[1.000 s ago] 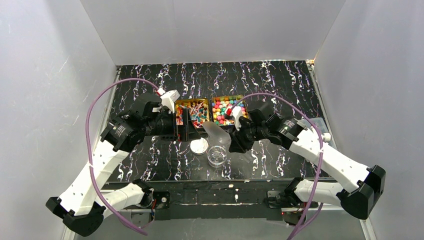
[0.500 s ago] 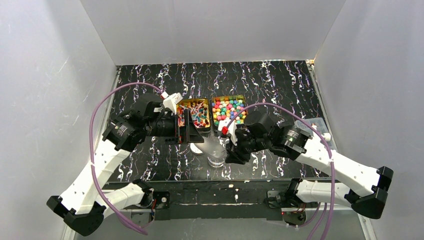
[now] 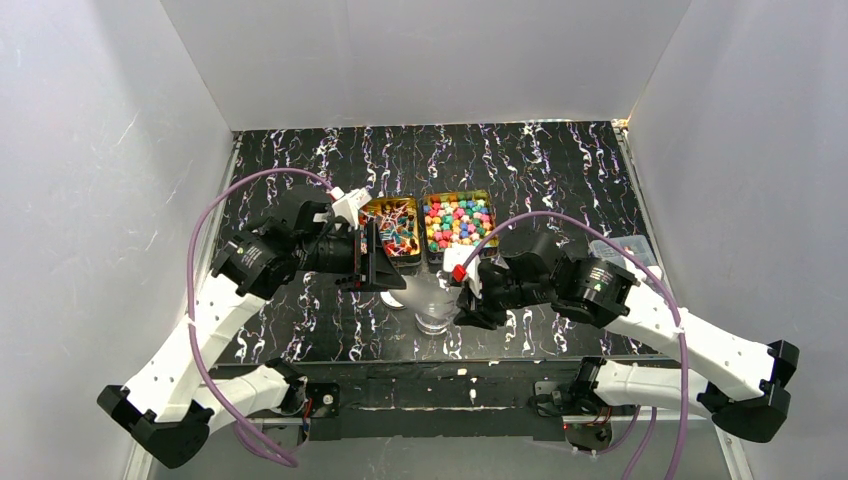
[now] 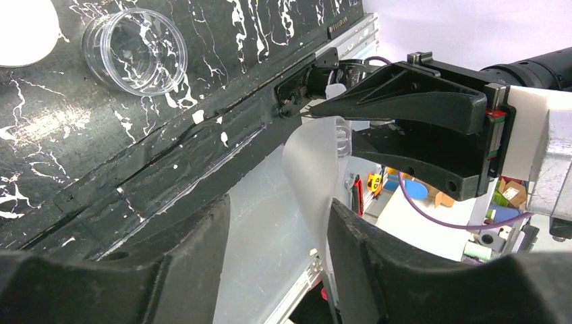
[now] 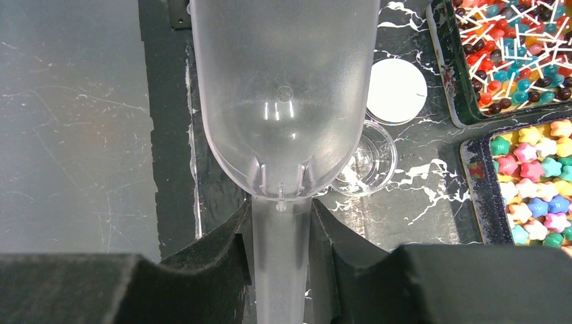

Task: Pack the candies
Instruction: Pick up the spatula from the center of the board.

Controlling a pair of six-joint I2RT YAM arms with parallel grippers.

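The candies lie in two gold tins: small round lollipops [image 3: 393, 228] in the left one, round coloured lumps [image 3: 458, 221] in the right one. Both also show in the right wrist view, the lollipops [image 5: 512, 47] and the lumps [image 5: 539, 172]. My right gripper [image 3: 463, 302] [image 5: 280, 226] is shut on the handle of a clear plastic scoop [image 5: 283, 94], held over the near side of the clear jar [image 3: 432, 316] [image 5: 367, 162]. No candy shows in the scoop. My left gripper [image 3: 378, 266] [image 4: 276, 270] is open and empty, left of the jar [image 4: 135, 50].
The jar's white round lid [image 3: 396, 295] [image 5: 396, 91] lies on the black marbled table between the jar and the left tin [image 3: 372, 210]. A clear box [image 3: 625, 248] sits at the right edge. White walls close in three sides.
My right arm has moved the scoop a little toward the near side and slightly up. My left gripper has shifted a little to the right.
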